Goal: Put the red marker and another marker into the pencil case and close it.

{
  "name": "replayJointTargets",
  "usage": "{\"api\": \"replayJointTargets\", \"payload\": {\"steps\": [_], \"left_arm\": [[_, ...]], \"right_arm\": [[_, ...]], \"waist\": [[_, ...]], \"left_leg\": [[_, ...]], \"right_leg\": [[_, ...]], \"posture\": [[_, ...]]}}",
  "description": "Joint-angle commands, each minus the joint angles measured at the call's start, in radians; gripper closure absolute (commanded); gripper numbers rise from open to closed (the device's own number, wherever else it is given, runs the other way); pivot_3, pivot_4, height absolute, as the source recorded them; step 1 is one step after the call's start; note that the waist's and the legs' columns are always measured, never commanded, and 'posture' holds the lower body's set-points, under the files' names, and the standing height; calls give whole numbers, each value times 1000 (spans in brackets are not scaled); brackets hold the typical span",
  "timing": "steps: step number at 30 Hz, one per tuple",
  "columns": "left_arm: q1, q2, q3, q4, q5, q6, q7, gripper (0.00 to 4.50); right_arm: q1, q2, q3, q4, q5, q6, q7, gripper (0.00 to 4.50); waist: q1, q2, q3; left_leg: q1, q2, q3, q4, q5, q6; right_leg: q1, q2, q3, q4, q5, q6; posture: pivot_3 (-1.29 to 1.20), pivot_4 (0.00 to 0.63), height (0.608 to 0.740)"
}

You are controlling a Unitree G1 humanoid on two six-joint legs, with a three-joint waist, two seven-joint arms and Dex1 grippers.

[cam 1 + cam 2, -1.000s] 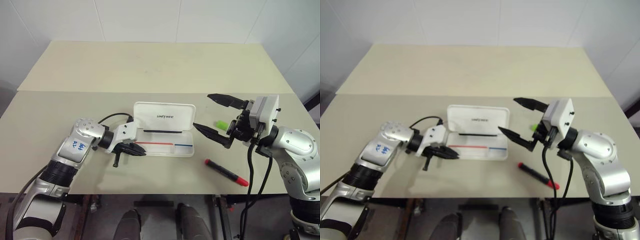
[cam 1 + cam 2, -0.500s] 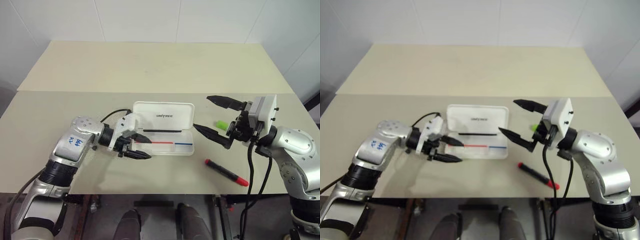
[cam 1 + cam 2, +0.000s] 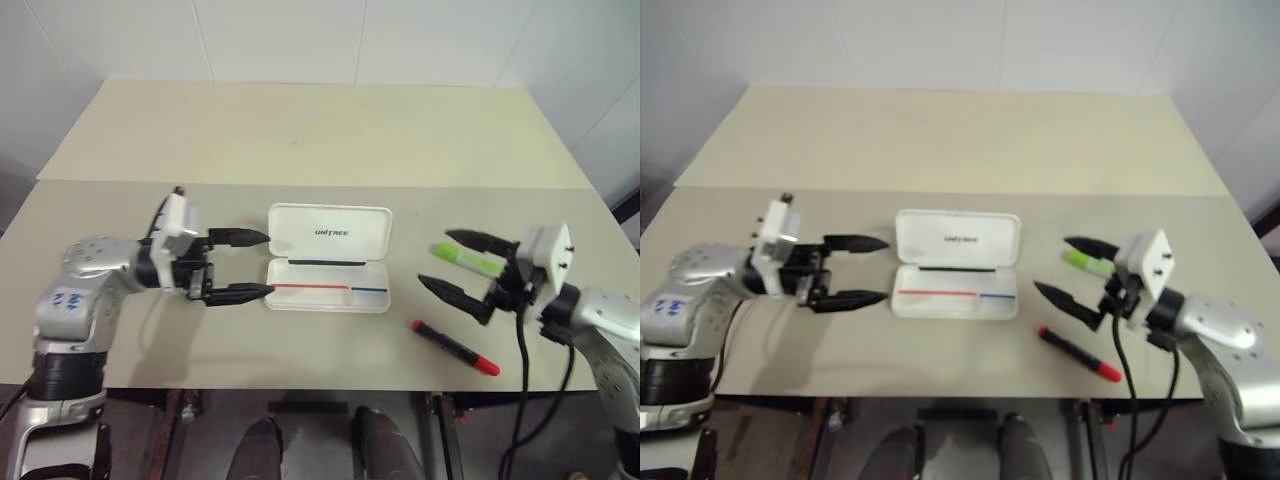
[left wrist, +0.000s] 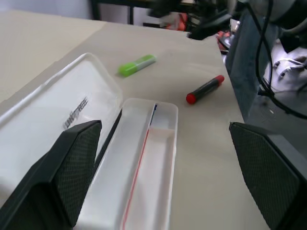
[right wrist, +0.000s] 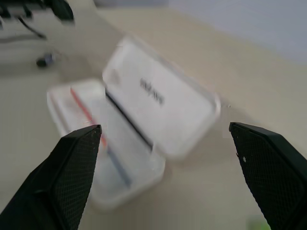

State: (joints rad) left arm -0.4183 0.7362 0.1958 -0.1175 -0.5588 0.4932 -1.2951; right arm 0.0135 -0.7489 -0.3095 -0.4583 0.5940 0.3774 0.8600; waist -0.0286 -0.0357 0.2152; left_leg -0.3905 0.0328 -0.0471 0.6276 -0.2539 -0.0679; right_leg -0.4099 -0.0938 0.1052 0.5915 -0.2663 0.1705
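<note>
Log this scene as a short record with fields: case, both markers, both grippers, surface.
pencil case: open, lid laid back flat, tray empty
red marker: lying on the table, right of the case
green highlighter: lying on the table, beyond the red marker
left gripper: open, empty, at the case's left end
right gripper: open, empty, fingers either side of the highlighter as seen from the head view
table: beige

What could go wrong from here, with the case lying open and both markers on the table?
1. The red marker lies near the table's front edge; a clumsy pinch by the open right gripper could roll it off.
2. The green highlighter sits right by that gripper's upper finger and could get knocked away.
3. The open left gripper hangs close to the pencil case; a bump could shift it.
</note>
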Motion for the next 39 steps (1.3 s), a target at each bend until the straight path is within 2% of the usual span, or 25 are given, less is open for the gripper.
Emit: {"api": "replayJointTargets", "payload": {"steps": [1,3,11,25,27,29,37,39], "left_arm": [[20,42,53,-69,-76,17,-17,34],[28,48,50,-77,-96,26,-17,34],[20,84,-6,-91,-147,67,-99,34],[-31,130,-36,-62,-140,65,-142,34],[-38,133,-37,-58,-138,62,-146,0],[-48,133,-41,-51,-135,60,-148,0],[-62,122,-50,-36,-128,44,-142,0],[-60,117,-53,-35,-126,38,-137,0]], "right_arm": [[67,-25,-88,-57,35,34,-2,0],[112,-33,-93,-56,19,32,12,0],[263,-20,-36,19,-50,-23,69,0],[227,23,47,295,-163,-166,117,0],[224,28,56,312,-173,-176,117,394],[221,32,72,328,-197,-202,117,975],[210,63,88,351,-220,-271,111,3883],[208,65,90,351,-223,-282,107,3900]], "waist": [[-1,0,0],[-1,0,0],[-4,-1,0],[-7,-1,0],[-7,-1,-1],[-8,-2,-1],[-16,-4,-2],[-18,-4,-2]], "left_leg": [[0,0,0,1,0,0],[0,0,1,3,0,0],[3,0,1,4,3,-1],[2,0,2,3,3,-1],[3,0,2,3,3,-1],[3,0,2,4,3,-1],[3,1,2,3,3,-1],[3,1,2,3,3,-1]], "right_leg": [[0,0,0,0,0,-1],[1,-1,0,-1,-5,-12],[4,-1,0,-5,-2,-16],[4,0,1,-6,-2,-16],[4,0,1,-6,-2,-16],[4,-1,1,-6,-2,-16],[4,0,1,-6,-2,-16],[4,0,1,-6,-2,-16]], "posture": [[0,150,740],[0,150,740],[0,150,740],[0,150,740],[0,150,740],[0,150,740],[0,150,740],[0,150,740]]}}
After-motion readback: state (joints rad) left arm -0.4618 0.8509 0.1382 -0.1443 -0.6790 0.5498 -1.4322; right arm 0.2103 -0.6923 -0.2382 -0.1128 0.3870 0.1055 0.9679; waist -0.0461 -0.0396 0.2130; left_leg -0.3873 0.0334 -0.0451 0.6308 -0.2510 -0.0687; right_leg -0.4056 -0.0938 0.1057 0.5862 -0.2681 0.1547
